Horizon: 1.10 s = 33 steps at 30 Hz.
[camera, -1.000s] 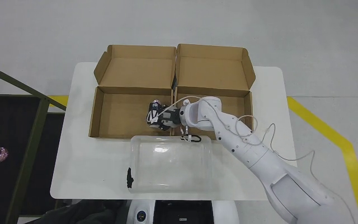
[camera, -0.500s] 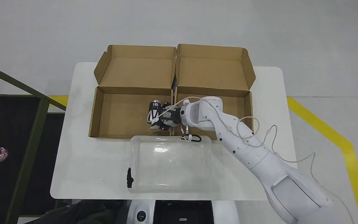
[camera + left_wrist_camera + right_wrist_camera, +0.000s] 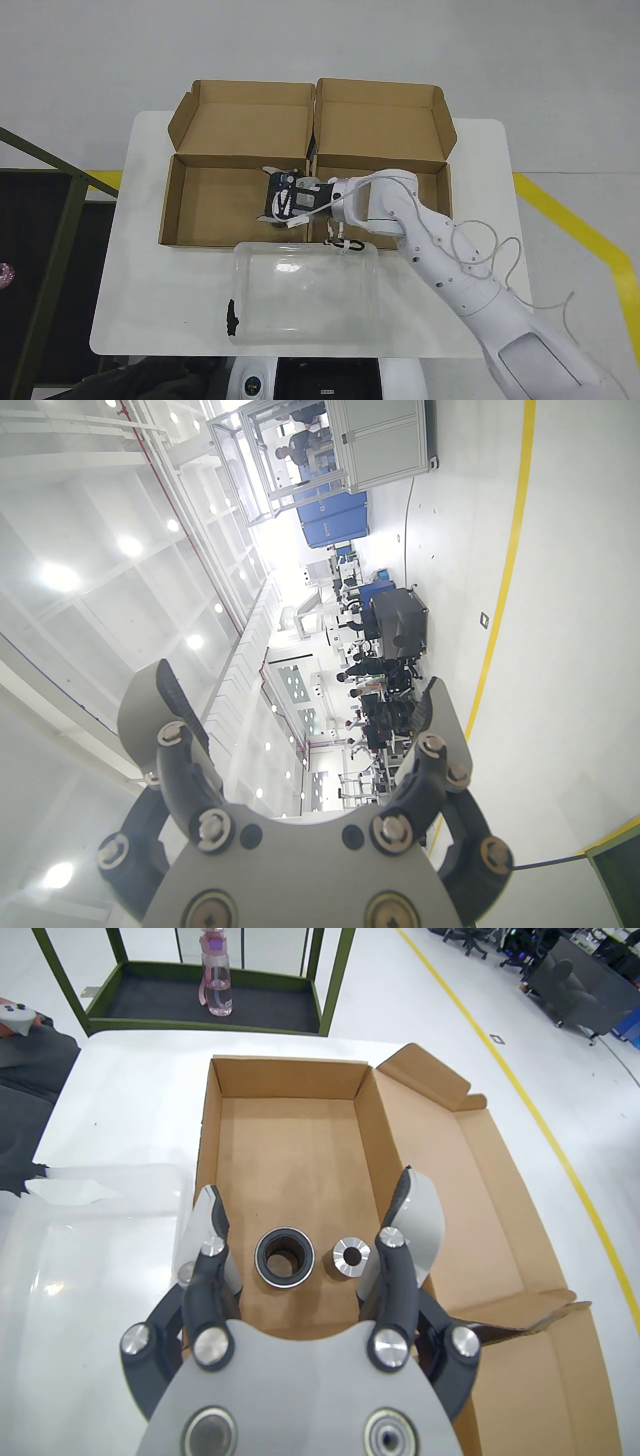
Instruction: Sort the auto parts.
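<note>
Top view: white table (image 3: 150,300), pale floor (image 3: 300,40); right gripper (image 3: 312,1185) and left gripper (image 3: 298,676) spread apart

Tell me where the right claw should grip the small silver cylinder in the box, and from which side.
Grip the small silver cylinder by its round outer wall, coming straight down: it stands upright, bore facing up. The black-rimmed sleeve stands close beside it, so probably turn the open right claw so that no finger drops into that narrow gap.
</note>
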Available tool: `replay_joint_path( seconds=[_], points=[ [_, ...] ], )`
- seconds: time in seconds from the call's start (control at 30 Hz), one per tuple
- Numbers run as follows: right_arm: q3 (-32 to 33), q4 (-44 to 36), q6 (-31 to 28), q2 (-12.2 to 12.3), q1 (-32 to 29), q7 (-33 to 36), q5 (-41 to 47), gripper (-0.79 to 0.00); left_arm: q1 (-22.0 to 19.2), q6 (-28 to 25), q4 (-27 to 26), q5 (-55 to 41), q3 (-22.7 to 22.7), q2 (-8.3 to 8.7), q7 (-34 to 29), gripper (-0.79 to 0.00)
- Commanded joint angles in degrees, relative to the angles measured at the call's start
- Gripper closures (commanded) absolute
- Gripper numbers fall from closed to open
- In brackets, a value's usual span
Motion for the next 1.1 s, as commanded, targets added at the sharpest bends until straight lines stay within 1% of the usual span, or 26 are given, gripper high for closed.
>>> replay_joint_path(
  seconds=[0.0,0.17,0.2,0.27,0.4,0.5,0.77,0.93,1.07],
  points=[
    [1.9,-2.9,-0.2,0.6,-1.7,0.2,-0.3,-0.576,0.0,0.0,0.0,0.0,0.0,0.00,0.0,-0.785],
    [6.7,-9.3,-0.5,2.2,-6.5,-0.3,-1.3,-0.585,0.0,0.0,0.0,0.0,0.0,0.00,0.0,-0.785],
    [7.6,-10.5,-0.5,2.5,-7.5,-0.8,-1.8,-0.603,0.0,0.0,0.0,0.0,0.0,0.00,0.0,-0.785],
    [9.5,-12.6,-0.8,3.1,-9.5,-2.5,-2.5,-0.628,0.0,0.0,0.0,0.0,0.0,0.00,0.0,-0.785],
    [13.6,-15.9,-1.5,4.2,-13.7,-4.7,-3.8,-0.640,0.0,0.0,0.0,0.0,0.0,0.00,0.0,-0.785],
    [17.5,-18.5,-1.7,5.1,-17.3,-7.8,-4.1,-0.674,0.0,0.0,0.0,0.0,0.0,0.00,0.0,-0.785],
    [29.0,-23.5,-1.5,7.4,-28.1,-13.8,-6.4,-0.751,0.0,0.0,0.0,0.0,0.0,0.00,0.0,-0.785],
    [35.1,-25.9,-1.4,8.4,-33.6,-16.4,-7.0,-0.779,0.0,0.0,0.0,0.0,0.0,0.00,0.0,-0.785],
    [38.7,-27.2,-0.8,9.0,-37.6,-18.5,-7.3,-0.785,0.0,0.0,0.0,0.0,0.0,0.00,0.0,-0.785]
  ],
)
